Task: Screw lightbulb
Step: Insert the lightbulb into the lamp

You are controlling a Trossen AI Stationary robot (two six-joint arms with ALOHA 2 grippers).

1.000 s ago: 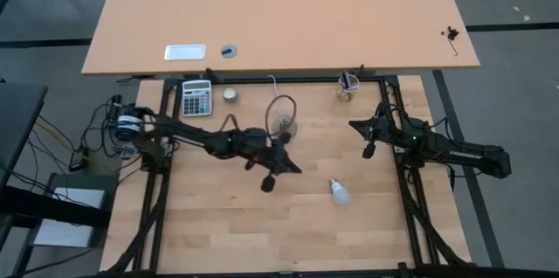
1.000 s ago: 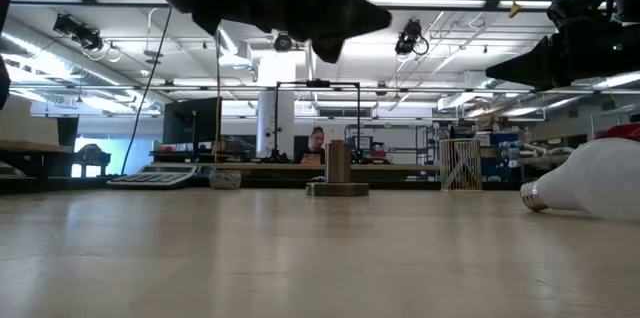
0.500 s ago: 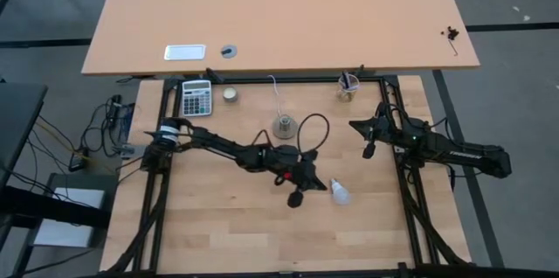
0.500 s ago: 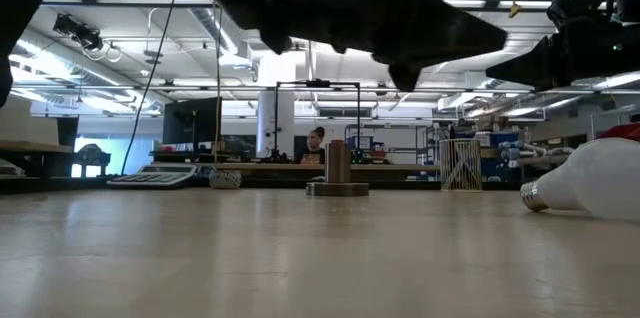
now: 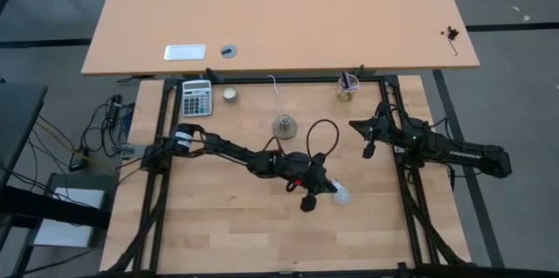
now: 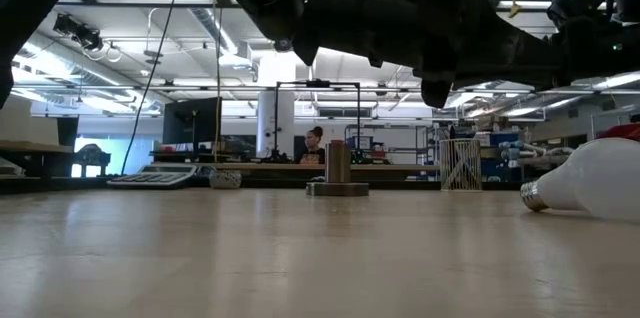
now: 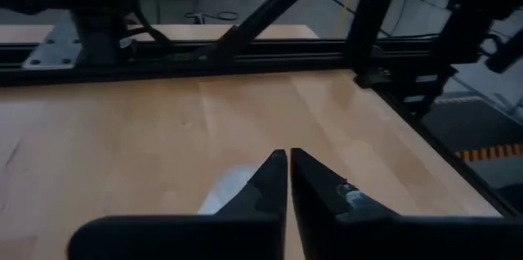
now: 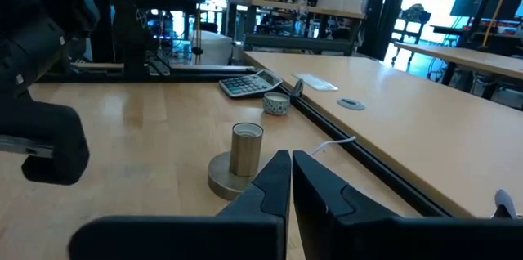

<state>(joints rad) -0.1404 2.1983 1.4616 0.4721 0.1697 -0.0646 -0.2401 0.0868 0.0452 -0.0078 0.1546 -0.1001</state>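
A large open robotics lab or workshop is shown: long ceiling strip lights, exposed ducts, crowded metal shelving racks, pale wooden workbenches, a black-framed test table, and a person seated far behind.

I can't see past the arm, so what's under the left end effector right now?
The lightbulb lies on the wooden table, partly beneath the left end effector. From above its white globe and its screw end both show, as they do in the low view.

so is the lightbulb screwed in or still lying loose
Loose: the lightbulb lies on its side on the table, apart from the socket.
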